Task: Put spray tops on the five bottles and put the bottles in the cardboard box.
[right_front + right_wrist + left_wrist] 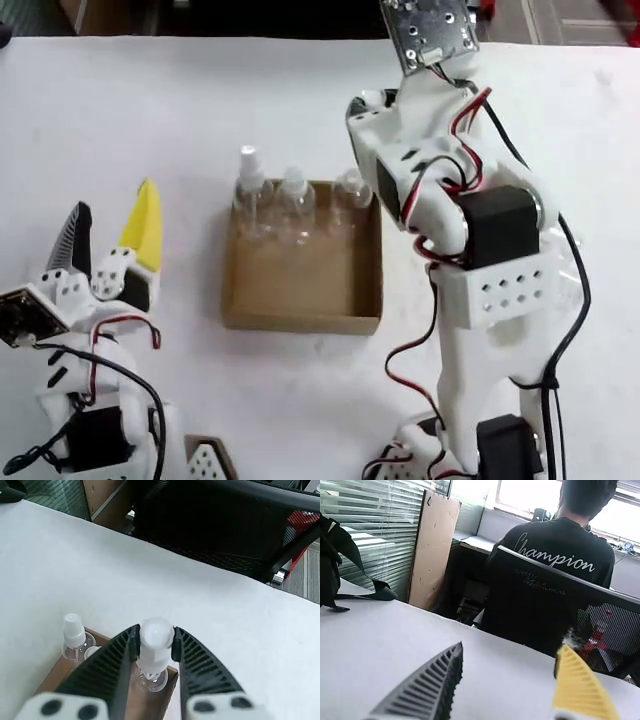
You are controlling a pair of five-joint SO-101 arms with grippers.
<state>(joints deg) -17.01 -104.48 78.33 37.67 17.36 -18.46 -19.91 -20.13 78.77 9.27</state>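
Note:
The cardboard box [300,322] lies at the table's middle. Three clear bottles stand along its far wall: one with a white spray top [250,185], a middle one [295,200], and one at the far right corner [350,190]. My right gripper [156,630] is over that corner, shut on the white spray top [156,639] of the bottle [150,677] below it. A spray-topped bottle [74,632] stands beside it in the box [52,676]. My left gripper [112,200] rests near the table's left front, open and holding nothing, its black finger [427,690] and yellow finger [580,687] apart.
The right arm [450,200] reaches over the box's right side. A black bag with a strap [340,565] lies on the table off to the left gripper's side. A dark office chair [225,525] stands beyond the table's far edge.

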